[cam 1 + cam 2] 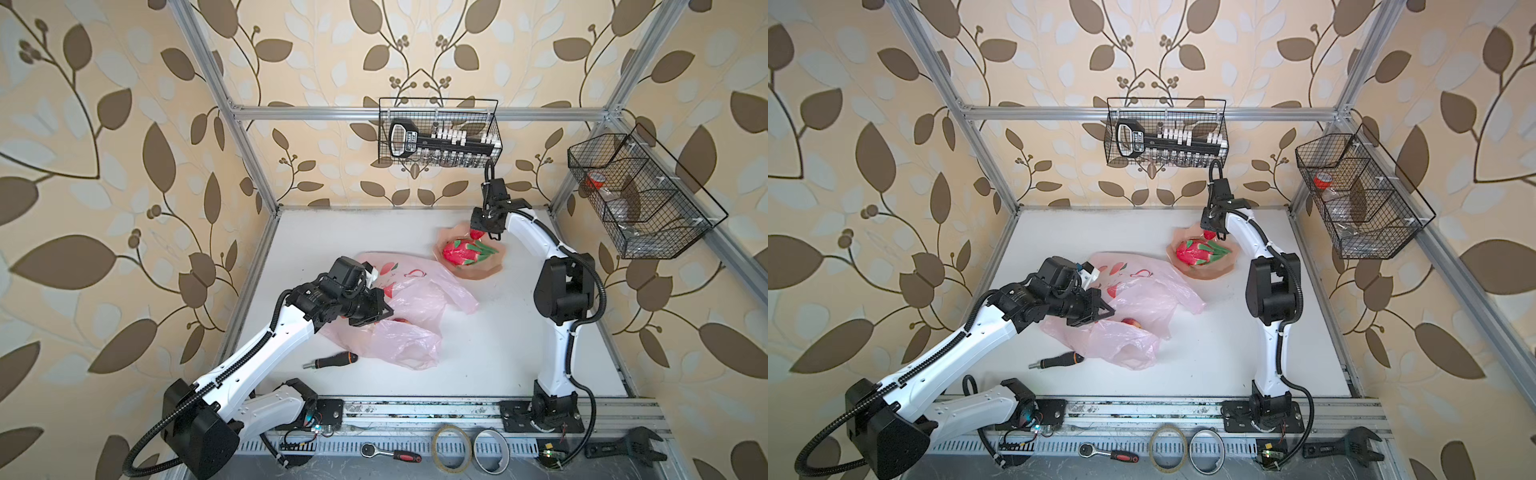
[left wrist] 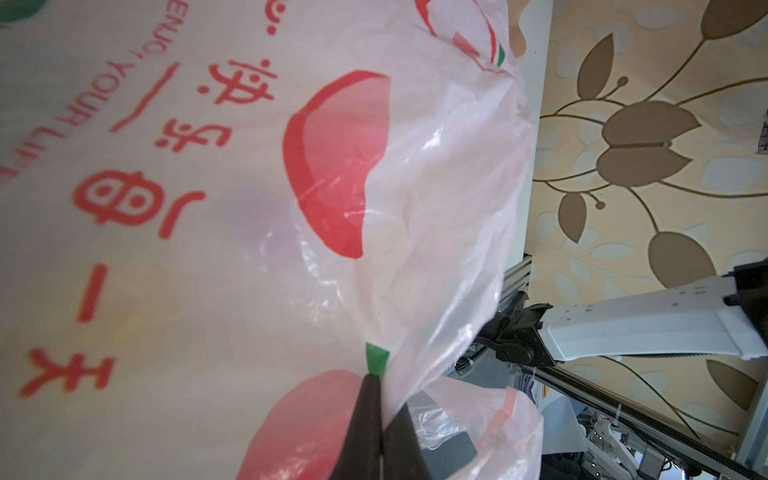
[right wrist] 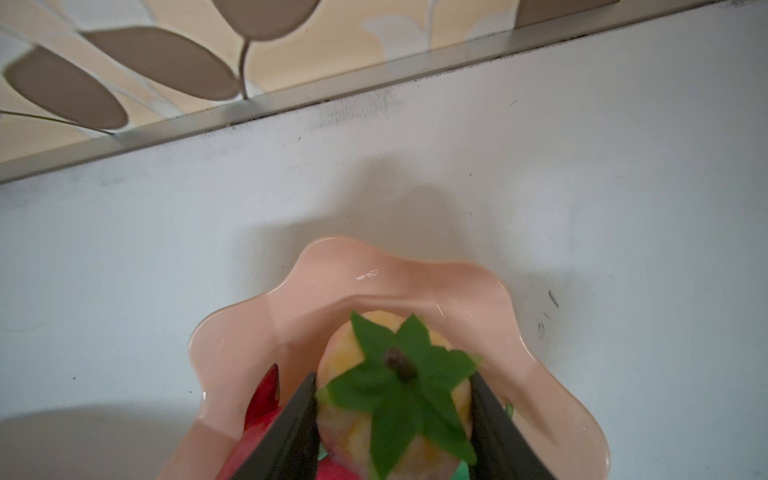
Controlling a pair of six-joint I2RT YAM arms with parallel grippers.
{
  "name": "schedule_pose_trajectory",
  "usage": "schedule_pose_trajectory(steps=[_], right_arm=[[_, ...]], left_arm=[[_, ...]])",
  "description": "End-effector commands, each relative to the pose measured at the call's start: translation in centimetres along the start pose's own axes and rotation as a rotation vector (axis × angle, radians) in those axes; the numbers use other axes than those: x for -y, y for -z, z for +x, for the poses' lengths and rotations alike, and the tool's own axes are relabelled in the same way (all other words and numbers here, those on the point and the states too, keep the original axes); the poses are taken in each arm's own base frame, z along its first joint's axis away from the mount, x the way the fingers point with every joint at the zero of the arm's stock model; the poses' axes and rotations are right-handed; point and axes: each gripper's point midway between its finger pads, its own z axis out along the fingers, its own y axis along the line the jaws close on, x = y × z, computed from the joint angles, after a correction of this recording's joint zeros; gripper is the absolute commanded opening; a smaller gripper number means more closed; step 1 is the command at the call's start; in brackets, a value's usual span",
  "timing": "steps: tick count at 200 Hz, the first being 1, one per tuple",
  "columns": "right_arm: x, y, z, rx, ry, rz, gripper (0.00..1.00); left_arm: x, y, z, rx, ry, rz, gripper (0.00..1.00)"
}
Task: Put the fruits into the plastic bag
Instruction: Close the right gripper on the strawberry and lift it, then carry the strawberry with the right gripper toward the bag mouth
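Pick step: right fingers (image 3: 291,436) appear clamped on persimmon (image 3: 395,399) above plate (image 3: 374,282). Left fingers (image 2: 365,428), fully closed, pinch bag (image 2: 208,208) edge near plate. Next: lift clear, carry to bag mouth.

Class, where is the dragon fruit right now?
In both top views, the dragon fruit lies on the plate, back right of the table, beside the right tool.

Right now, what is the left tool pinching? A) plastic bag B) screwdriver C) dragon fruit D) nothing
A: in the left wrist view the left tool has its fingers closed together on a gathered fold of the plastic bag.
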Motion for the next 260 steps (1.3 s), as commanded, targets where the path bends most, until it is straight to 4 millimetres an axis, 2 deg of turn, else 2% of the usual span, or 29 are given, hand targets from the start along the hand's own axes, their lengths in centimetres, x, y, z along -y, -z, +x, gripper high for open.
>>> schedule_pose_trajectory(steps=[1, 60, 130, 196, 213, 260], right_arm=[[0.4, 1.5, -0.9, 0.042, -0.033, -0.022, 0.33], [1.5, 4.4, -1.5, 0.095, -0.081, -0.051, 0.32], [2.3, 6.9, -0.3, 0.085, -0.228, -0.199, 0.32], [3.6, 9.8, 3.3, 0.079, -0.444, -0.384, 0.3], [4.2, 10.3, 5.4, 0.068, -0.514, -0.433, 0.29], [5.4, 12.8, 8.6, 0.062, -0.628, -0.552, 0.28]], left_arm=[[0.8, 0.8, 0.0, 0.018, -0.029, 0.013, 0.0], [1.0, 0.8, -0.1, 0.018, -0.037, 0.014, 0.0], [1.3, 0.8, -0.5, 0.022, -0.051, 0.016, 0.0], [1.7, 0.6, -0.9, 0.022, -0.064, 0.021, 0.0], [1.9, 0.6, -1.1, 0.024, -0.068, 0.023, 0.0], [2.2, 0.5, -1.4, 0.024, -0.072, 0.031, 0.0]])
